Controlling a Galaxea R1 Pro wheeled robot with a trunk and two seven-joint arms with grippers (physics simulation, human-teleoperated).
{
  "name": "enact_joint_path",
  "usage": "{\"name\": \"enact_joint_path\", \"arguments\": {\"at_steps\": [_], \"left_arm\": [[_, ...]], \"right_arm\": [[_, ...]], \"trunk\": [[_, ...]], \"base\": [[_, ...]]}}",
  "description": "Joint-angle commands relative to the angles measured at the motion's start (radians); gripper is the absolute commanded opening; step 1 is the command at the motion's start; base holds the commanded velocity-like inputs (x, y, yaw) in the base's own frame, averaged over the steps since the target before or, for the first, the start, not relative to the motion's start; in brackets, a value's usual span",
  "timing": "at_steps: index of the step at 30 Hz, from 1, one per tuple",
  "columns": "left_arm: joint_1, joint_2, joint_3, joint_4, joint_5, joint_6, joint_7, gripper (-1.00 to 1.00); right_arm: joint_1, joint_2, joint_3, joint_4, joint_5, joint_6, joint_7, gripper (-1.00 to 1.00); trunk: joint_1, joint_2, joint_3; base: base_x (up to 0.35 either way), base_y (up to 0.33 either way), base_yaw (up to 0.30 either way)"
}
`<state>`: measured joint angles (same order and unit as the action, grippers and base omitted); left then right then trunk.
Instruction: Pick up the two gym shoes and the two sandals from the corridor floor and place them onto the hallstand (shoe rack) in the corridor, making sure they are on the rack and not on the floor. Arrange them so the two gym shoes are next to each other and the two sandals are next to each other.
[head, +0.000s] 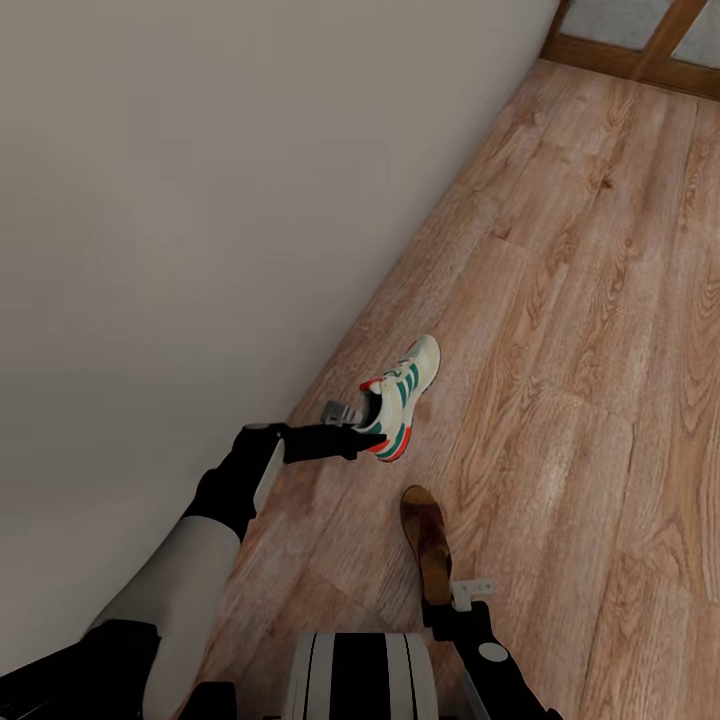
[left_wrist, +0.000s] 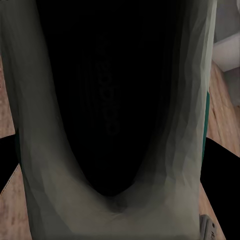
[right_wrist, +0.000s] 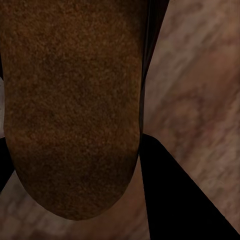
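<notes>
One gym shoe (head: 408, 388), white with green stripes and a red heel patch, is held by its heel in my left gripper (head: 366, 426), close to the wall. In the left wrist view the shoe's pale collar (left_wrist: 165, 165) rings its dark inside. One brown sandal (head: 426, 537) sticks out forward from my right gripper (head: 441, 592), which is shut on its rear end. The right wrist view looks along the sandal's brown footbed (right_wrist: 70, 100), with a black finger (right_wrist: 175, 200) beside it. The corridor floor (head: 580, 330) is wood-grain planks. The other shoe, the other sandal and the hallstand are out of view.
A plain beige wall (head: 200, 200) runs along the left and meets the floor on a diagonal. A wooden door frame (head: 640, 55) stands at the far top right. My trunk (head: 360, 675) is at the bottom edge. Open floor stretches to the right.
</notes>
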<state>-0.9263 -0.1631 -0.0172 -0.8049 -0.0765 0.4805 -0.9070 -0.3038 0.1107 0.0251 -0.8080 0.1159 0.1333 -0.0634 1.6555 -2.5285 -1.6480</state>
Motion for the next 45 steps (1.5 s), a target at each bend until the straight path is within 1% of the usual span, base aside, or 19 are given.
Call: {"name": "enact_joint_path", "arguments": {"at_steps": [1, 10, 20, 21, 22, 24, 25, 27, 28, 30, 33, 36, 38, 40, 42, 43, 44, 45], "left_arm": [[0.000, 0.000, 0.002, -0.008, -0.008, 0.007, -0.006, -1.00], [0.000, 0.000, 0.003, -0.014, -0.008, 0.009, -0.006, -1.00], [0.000, 0.002, 0.006, -0.017, -0.010, 0.009, -0.005, -1.00], [0.000, 0.002, 0.007, -0.019, -0.011, 0.009, -0.005, -1.00], [0.000, 0.007, 0.007, -0.020, -0.012, 0.009, -0.004, -1.00], [0.000, 0.025, 0.008, -0.025, -0.012, 0.010, -0.003, -1.00], [0.000, 0.031, 0.008, -0.025, -0.012, 0.010, -0.003, -1.00], [0.000, 0.055, 0.009, -0.027, -0.012, 0.010, -0.004, -1.00], [0.000, 0.061, 0.010, -0.027, -0.012, 0.011, -0.004, -1.00], [0.000, 0.081, 0.011, -0.028, -0.012, 0.011, -0.004, -1.00], [0.002, 0.101, 0.012, -0.027, -0.018, 0.008, 0.001, -1.00], [0.003, 0.104, 0.010, -0.025, -0.021, 0.004, 0.008, -1.00], [0.004, 0.105, 0.008, -0.021, -0.023, 0.001, 0.034, -1.00], [0.005, 0.105, 0.007, -0.019, -0.023, 0.000, 0.050, -1.00], [0.022, 0.105, 0.007, -0.015, -0.023, -0.003, 0.090, -1.00], [0.042, 0.104, 0.007, -0.015, -0.023, -0.005, 0.122, -1.00], [0.051, 0.104, 0.007, -0.015, -0.023, -0.006, 0.139, -1.00], [0.068, 0.104, 0.007, -0.014, -0.023, -0.015, 0.173, -1.00]], "right_arm": [[0.000, 0.000, 0.003, -0.002, 0.007, 0.008, -0.007, -1.00], [0.000, 0.000, 0.003, -0.003, 0.007, 0.006, -0.007, -1.00], [0.000, -0.001, 0.000, -0.016, 0.007, 0.005, -0.007, -1.00], [0.000, -0.001, -0.007, -0.017, 0.007, 0.005, -0.007, -1.00], [0.000, -0.002, -0.021, -0.018, 0.007, 0.004, -0.007, -1.00], [0.000, -0.004, -0.067, -0.020, 0.008, -0.001, -0.005, -1.00], [0.000, -0.005, -0.078, -0.022, 0.008, -0.003, -0.005, -1.00], [0.000, -0.018, -0.114, -0.029, 0.010, -0.017, -0.002, -1.00], [0.000, -0.023, -0.120, -0.030, 0.010, -0.022, -0.002, -1.00], [0.000, -0.052, -0.133, -0.035, 0.011, -0.052, -0.003, -1.00], [0.000, -0.105, -0.140, -0.037, 0.011, -0.117, -0.005, -1.00], [0.000, -0.119, -0.141, -0.036, 0.012, -0.132, -0.006, -1.00], [0.000, -0.134, -0.142, -0.033, 0.012, -0.138, -0.006, -1.00], [0.000, -0.142, -0.143, -0.032, 0.012, -0.141, -0.006, -1.00], [0.000, -0.157, -0.147, -0.032, 0.011, -0.150, -0.004, -1.00], [0.000, -0.164, -0.150, -0.030, 0.011, -0.153, -0.004, -1.00], [0.000, -0.167, -0.151, -0.030, 0.011, -0.154, -0.004, -1.00], [0.000, -0.172, -0.151, -0.029, 0.010, -0.156, -0.003, -1.00]], "trunk": [[-0.001, 0.000, 0.003], [-0.005, 0.002, 0.040], [-0.009, 0.004, 0.091], [-0.010, 0.005, 0.096], [-0.010, 0.005, 0.101], [-0.011, 0.005, 0.111], [-0.011, 0.006, 0.117], [-0.012, 0.006, 0.127], [-0.013, 0.006, 0.132], [-0.014, 0.007, 0.143], [-0.015, 0.007, 0.158], [-0.016, 0.008, 0.174], [-0.017, 0.009, 0.184], [-0.018, 0.009, 0.194], [-0.019, 0.010, 0.205], [-0.019, 0.010, 0.210], [-0.020, 0.010, 0.215], [-0.020, 0.010, 0.220]], "base": [[0.000, 0.000, 0.000], [0.000, 0.000, -0.012], [0.000, 0.000, -0.156], [0.000, 0.000, -0.178], [0.000, 0.000, -0.178], [0.000, 0.000, -0.179], [0.000, 0.000, -0.179], [0.000, 0.000, -0.179], [0.000, 0.000, -0.179], [0.000, 0.000, -0.179], [0.000, 0.000, -0.180], [0.000, 0.000, -0.179], [0.000, 0.000, -0.179], [0.000, 0.000, -0.179], [0.000, 0.000, -0.179], [0.000, 0.000, -0.180], [0.000, 0.000, -0.179], [0.000, 0.000, -0.179]]}}
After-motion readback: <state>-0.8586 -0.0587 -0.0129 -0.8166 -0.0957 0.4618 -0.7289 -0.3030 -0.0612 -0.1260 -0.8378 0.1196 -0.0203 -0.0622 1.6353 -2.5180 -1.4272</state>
